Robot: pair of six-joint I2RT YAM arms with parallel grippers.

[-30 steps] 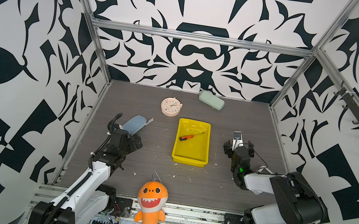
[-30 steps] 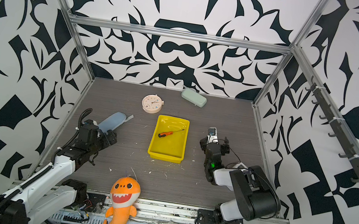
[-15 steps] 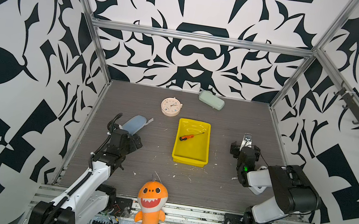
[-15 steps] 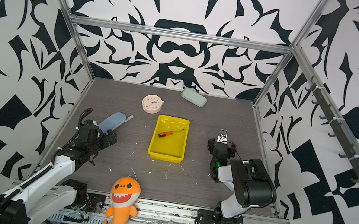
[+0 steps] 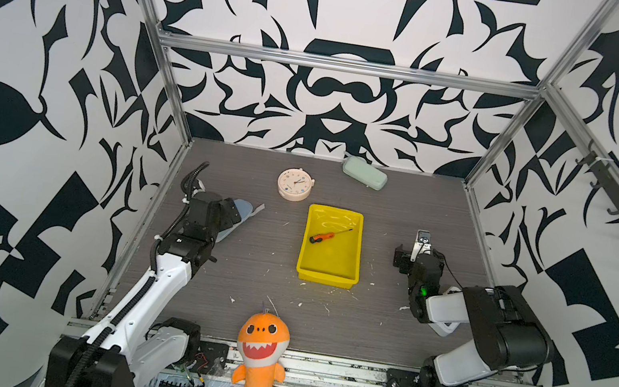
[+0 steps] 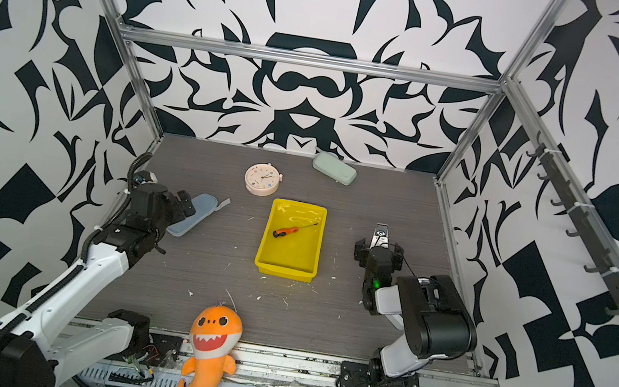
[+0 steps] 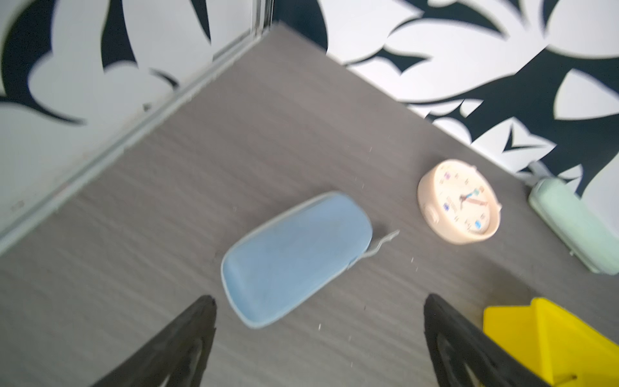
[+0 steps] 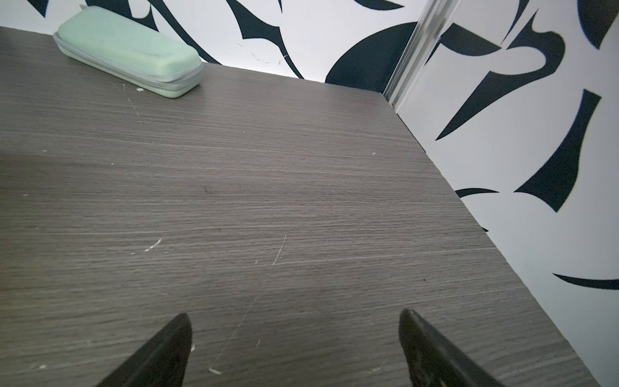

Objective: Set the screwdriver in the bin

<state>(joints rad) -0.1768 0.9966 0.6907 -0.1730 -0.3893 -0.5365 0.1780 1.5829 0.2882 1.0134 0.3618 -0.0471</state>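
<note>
The screwdriver (image 5: 328,234) (image 6: 293,230), with its orange handle and thin dark shaft, lies slantwise inside the yellow bin (image 5: 325,279) (image 6: 284,270) in both top views. One corner of the bin (image 7: 549,338) shows in the left wrist view. My right gripper (image 5: 416,258) (image 6: 377,251) (image 8: 296,315) hovers low over bare table to the right of the bin, open and empty. My left gripper (image 5: 229,211) (image 6: 184,202) (image 7: 320,300) is left of the bin at the near end of a blue case, open, holding nothing.
A blue oblong case (image 5: 244,209) (image 7: 294,258) lies under the left gripper. A round pink clock (image 5: 295,185) (image 7: 459,201) and a pale green case (image 5: 364,173) (image 8: 129,50) sit behind the bin. An orange shark plush (image 5: 260,346) leans on the front rail. Patterned walls enclose three sides.
The right arm has shifted its pose beside the bin, with its gripper still open. The screwdriver has stayed in the bin and the left arm has moved toward the back.
</note>
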